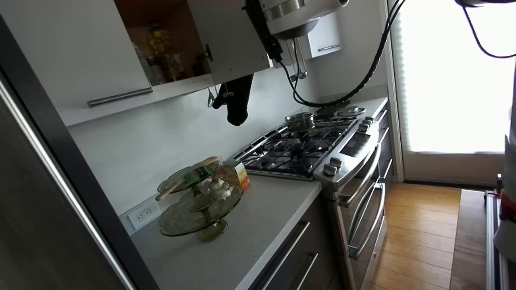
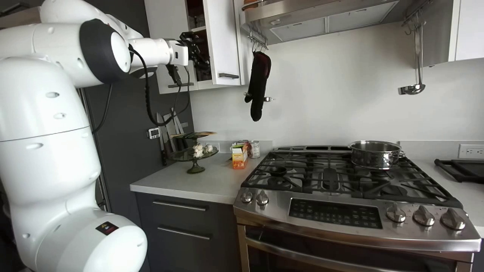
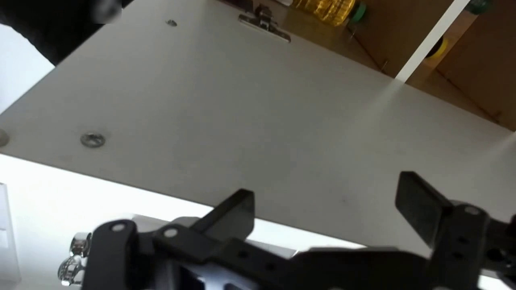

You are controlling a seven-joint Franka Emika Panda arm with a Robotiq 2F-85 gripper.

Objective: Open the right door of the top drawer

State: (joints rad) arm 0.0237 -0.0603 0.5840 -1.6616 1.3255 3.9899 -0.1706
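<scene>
The right door [image 2: 225, 41] is open and the end effector [image 3: 325, 193] stands at its inner side

The right door of the upper cabinet [image 1: 183, 85] is swung out, well apart from the closed left door [image 1: 72, 52], so an opening lies between the two. The end effector is released: its two fingers [image 3: 421, 205] stand wide apart, before the inner face of the right door. In the wrist view the free edge of this door passes behind the end effector. Whether the fingers touch the door or are only near to it, I cannot say with certainty from this angle. Below the door there is open room down to the tabletop [image 2: 189, 186], which carries a green glass stand [image 1: 177, 219]. A dark oven mitt [image 2: 259, 87] hangs near the door in both exterior views.

In an exterior view the arm [image 1: 314, 12] covers a part of the free edge, and is itself cut off by the top border. In an exterior view which shows the handle [image 2: 228, 76] on the outer face, the end effector is dark against the dark opening, so its fingers are hard to separate. A bottle [image 3: 322, 10] with yellow content, in the cabinet, is cut off at the border of the wrist view.
</scene>
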